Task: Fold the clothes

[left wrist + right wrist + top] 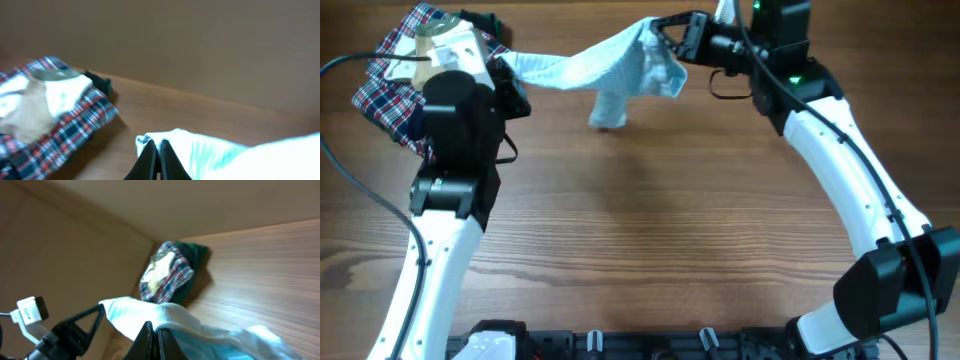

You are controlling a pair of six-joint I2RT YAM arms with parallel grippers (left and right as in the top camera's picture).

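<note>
Closest to the left wrist camera, the left gripper (158, 152) is seen with its dark fingers pressed together on a white-blue corner of the clothes (210, 155); the finger bases are cut off by the lower edge. The right gripper (151, 332) is likewise clamped shut on another edge of the clothes (175, 320), whose far end is blurred. From overhead, the clothes (610, 70) are held stretched between both arms near the far side of the table (650, 230), with a fold hanging down; whether its lowest tip touches the wood cannot be told. The left gripper's fingers show there beside the arm's own housing, while the right gripper (660, 35) is partly wrapped in fabric. A plaid garment (385, 90) is partly covered by a beige garment (440, 40) and the left arm. A dark green cloth (197, 255) beneath them is hard to make out.
</note>
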